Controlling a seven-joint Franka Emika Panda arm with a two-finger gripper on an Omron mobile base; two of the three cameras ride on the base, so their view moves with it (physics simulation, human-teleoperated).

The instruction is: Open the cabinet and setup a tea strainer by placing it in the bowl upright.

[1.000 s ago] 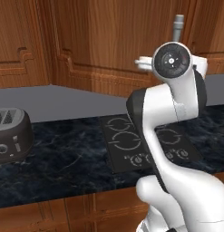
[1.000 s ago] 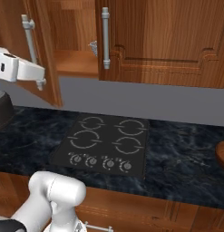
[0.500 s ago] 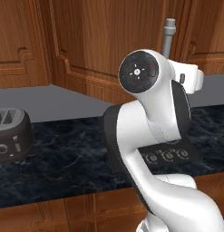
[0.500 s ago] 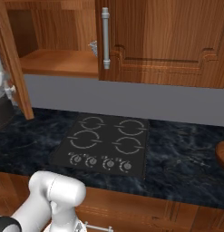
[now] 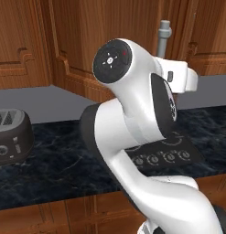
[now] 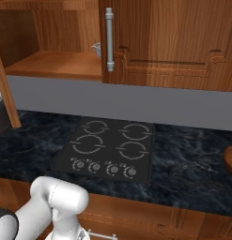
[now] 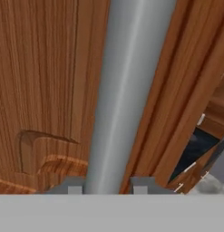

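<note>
The tea strainer sits far back on the shelf of the cabinet, whose left door is open. The gripper sits around the door's grey handle, fingers slightly apart. Next it must let go and reach in.

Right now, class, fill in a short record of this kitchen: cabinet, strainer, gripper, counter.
cabinet: left door swung open, right door shut
strainer: on the shelf, partly hidden behind the right door
gripper: fingertips either side of the open door's handle; grip unclear
counter: stove in the middle, toaster to the left
</note>
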